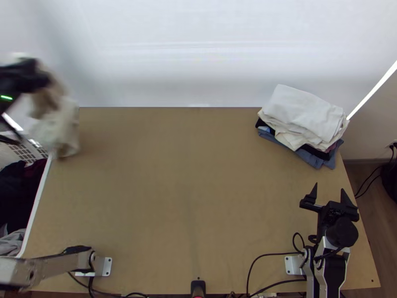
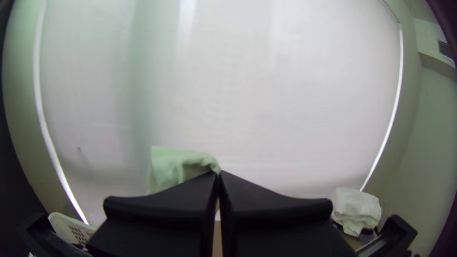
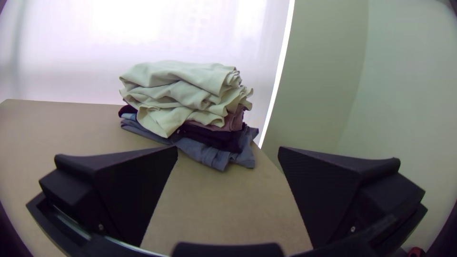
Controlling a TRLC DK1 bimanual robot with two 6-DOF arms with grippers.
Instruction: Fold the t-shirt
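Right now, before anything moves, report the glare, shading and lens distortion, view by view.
Top view: a soft grey band shades the upper left of the pale screen, and a bright strip slants down its right side; left wrist view: the bright strips down both sides bow, and the lower corners are dark; right wrist view: the screen glares near-white above the clothes pile.
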